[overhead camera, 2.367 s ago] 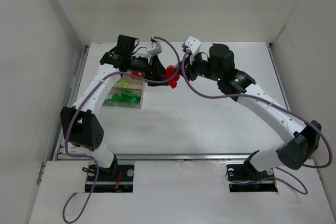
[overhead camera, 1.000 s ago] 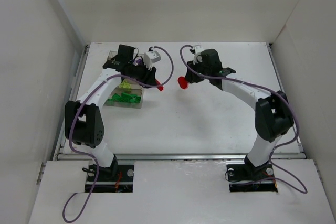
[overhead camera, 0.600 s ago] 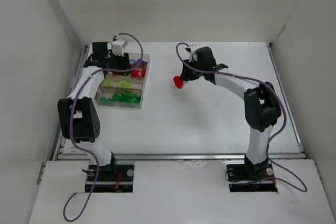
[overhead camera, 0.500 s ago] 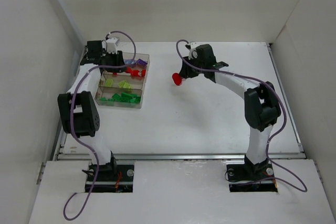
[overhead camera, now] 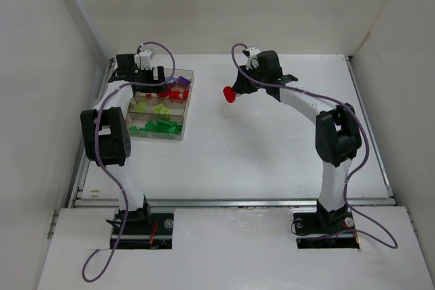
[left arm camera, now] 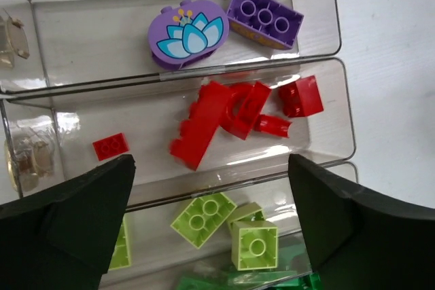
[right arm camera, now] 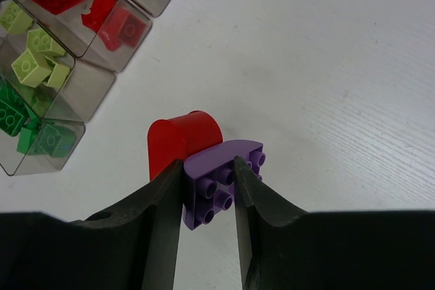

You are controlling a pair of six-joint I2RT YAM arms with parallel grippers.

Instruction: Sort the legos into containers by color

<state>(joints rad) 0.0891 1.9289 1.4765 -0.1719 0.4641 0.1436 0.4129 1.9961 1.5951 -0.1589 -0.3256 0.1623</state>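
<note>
Hanging over the clear tray (left arm camera: 68, 45), the left gripper (left arm camera: 209, 168) has its two black fingers (left arm camera: 81, 215) spread wide, and nothing is between them. The tray sits by the left edge of the white table (overhead camera: 272, 140), close to the far left corner. It has four long rows. The row nearest the far edge has purple legos (left arm camera: 265, 15) in it, and one is round with a flower picture. The next row has red legos (left arm camera: 211, 120). Next come lime legos (left arm camera: 202, 219), then dark green legos (overhead camera: 160, 125) in the row nearest the arms.

The right gripper (right arm camera: 208, 168) is out over the table near the far edge, well apart from the tray, on its right side. It is squeezed onto a purple brick (right arm camera: 224, 154) with a rounded end. A red curved piece (right arm camera: 178, 139) is touching that brick, just behind it. I cannot tell if the two are stuck together, or if they touch the table.
</note>
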